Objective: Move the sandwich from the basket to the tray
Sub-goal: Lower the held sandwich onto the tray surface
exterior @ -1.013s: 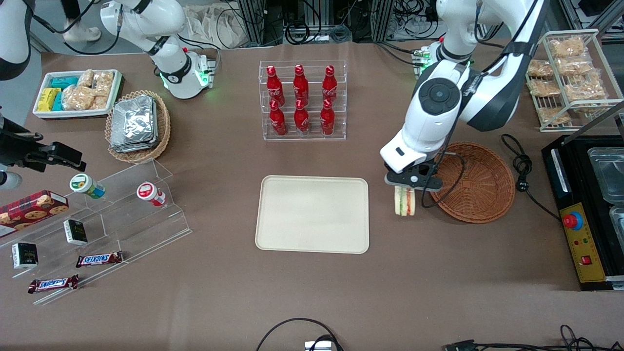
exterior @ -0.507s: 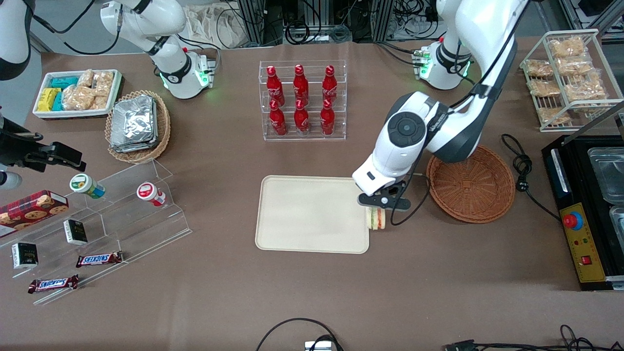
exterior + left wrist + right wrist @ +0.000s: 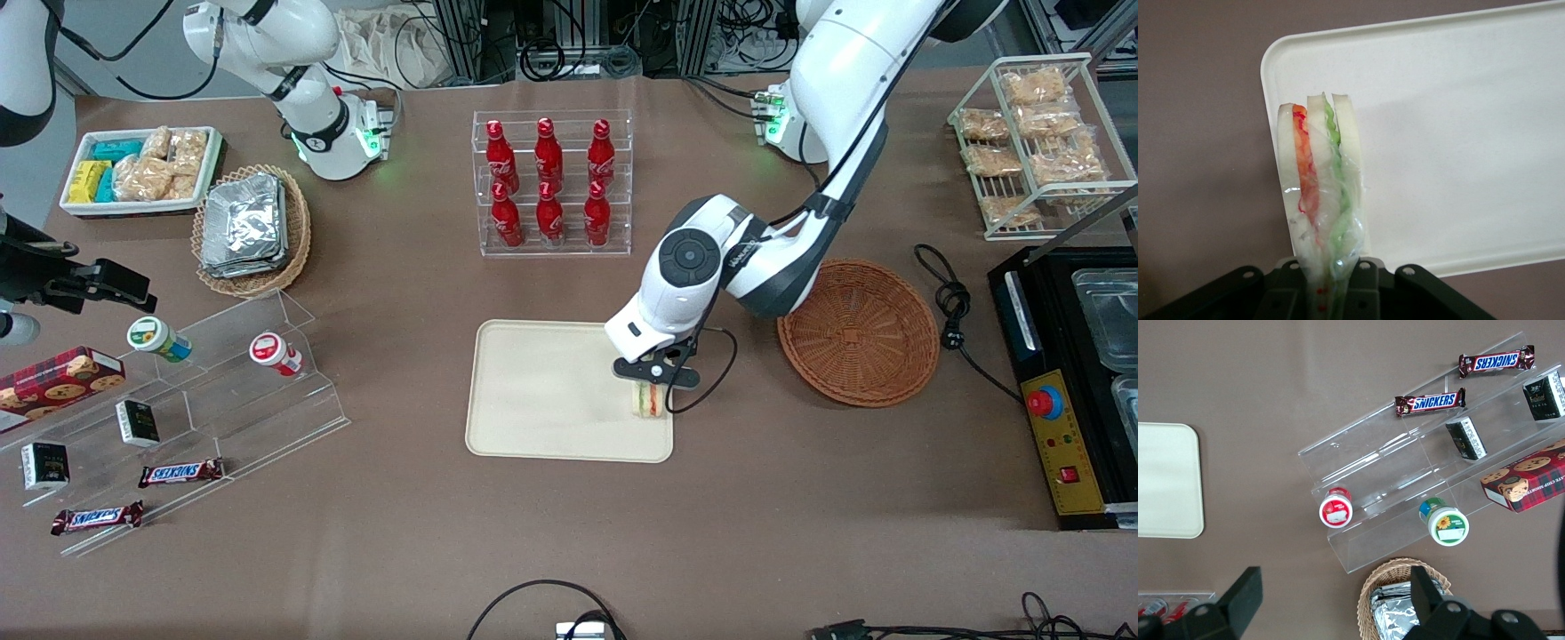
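**A:** We start at the jaws. Finding: they are closed on the sandwich (image 3: 1321,180), pinching its narrow end. In the wrist view the wedge stands out from the gripper (image 3: 1328,293) with the cut edge toward the camera, showing orange, red and green layers between three white slices, under clear wrap.

**B:** We concur. From the front, the gripper (image 3: 653,380) hangs over the tray (image 3: 542,391), at the corner that is toward the basket and nearer the front camera. The sandwich (image 3: 650,401) sits below it, inside the rim line. We cannot tell whether it touches the tray surface.

**A:** Noted. The tray itself is bare apart from that corner and lies flat on the brown counter (image 3: 800,498).

**B:** The basket (image 3: 861,331) stands beside the tray, toward the working arm's end of the counter, apart from it. We see nothing in it.

**A:** Farther from the front camera than the tray, we record a clear rack of red bottles (image 3: 551,182), upright in two rows.
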